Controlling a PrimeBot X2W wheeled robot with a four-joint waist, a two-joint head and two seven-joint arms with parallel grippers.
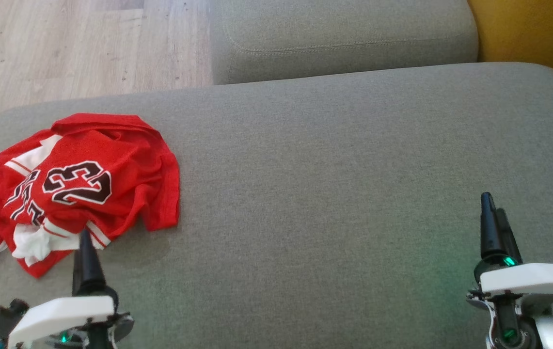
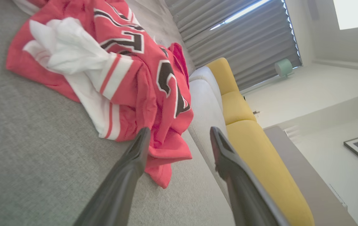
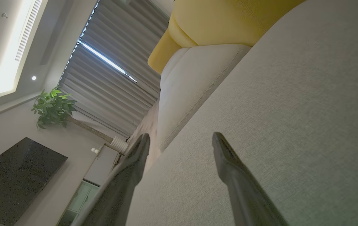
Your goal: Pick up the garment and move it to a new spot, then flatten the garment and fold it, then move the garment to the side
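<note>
The garment (image 1: 87, 184) is a red jersey with white trim and a dark number, lying crumpled at the left end of the grey couch cushion (image 1: 334, 184). My left gripper (image 1: 84, 245) hovers just in front of the jersey's near edge, its tips overlapping the white hem in the head view. In the left wrist view the garment (image 2: 135, 78) lies ahead of the left gripper (image 2: 179, 135), whose fingers stand apart with nothing between them. Far to the right, my right gripper (image 1: 493, 208) hangs over bare cushion. The right gripper (image 3: 180, 139) is open and empty.
A second grey cushion (image 1: 344, 39) sits behind the main one, with a yellow seat (image 1: 533, 29) at the back right. Wooden floor (image 1: 82, 43) lies beyond the couch's far left edge. A wide stretch of grey cushion separates the two grippers.
</note>
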